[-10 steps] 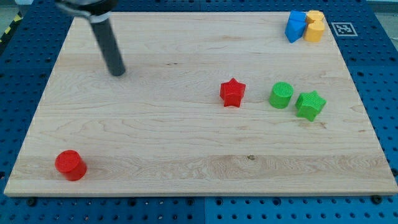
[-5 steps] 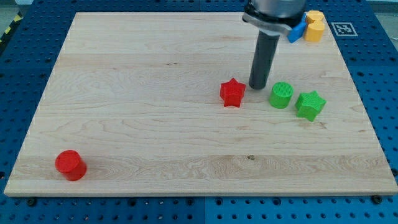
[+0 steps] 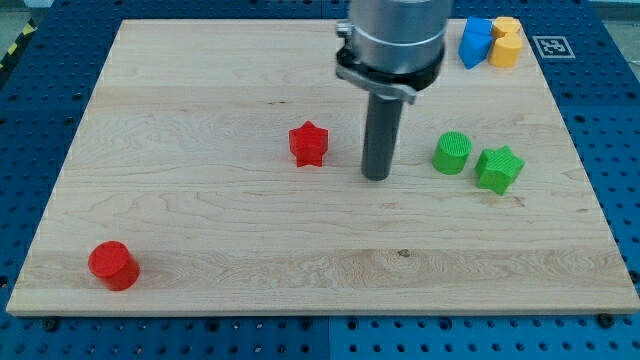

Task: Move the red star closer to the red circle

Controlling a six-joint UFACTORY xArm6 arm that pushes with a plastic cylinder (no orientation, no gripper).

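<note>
The red star (image 3: 309,144) lies near the middle of the wooden board (image 3: 200,90). The red circle (image 3: 112,265), a short cylinder, stands near the board's bottom left corner, far from the star. My tip (image 3: 376,177) rests on the board a short way to the right of the red star and slightly lower, apart from it. The dark rod rises from the tip to the grey arm at the view's top.
A green cylinder (image 3: 452,153) and a green star (image 3: 499,168) sit right of my tip. Two blue blocks (image 3: 475,41) and two yellow blocks (image 3: 506,42) cluster at the top right corner.
The red star has slid left by about a block's width. My tip swept from the top left to the star's right side, then moved left and down behind it.
</note>
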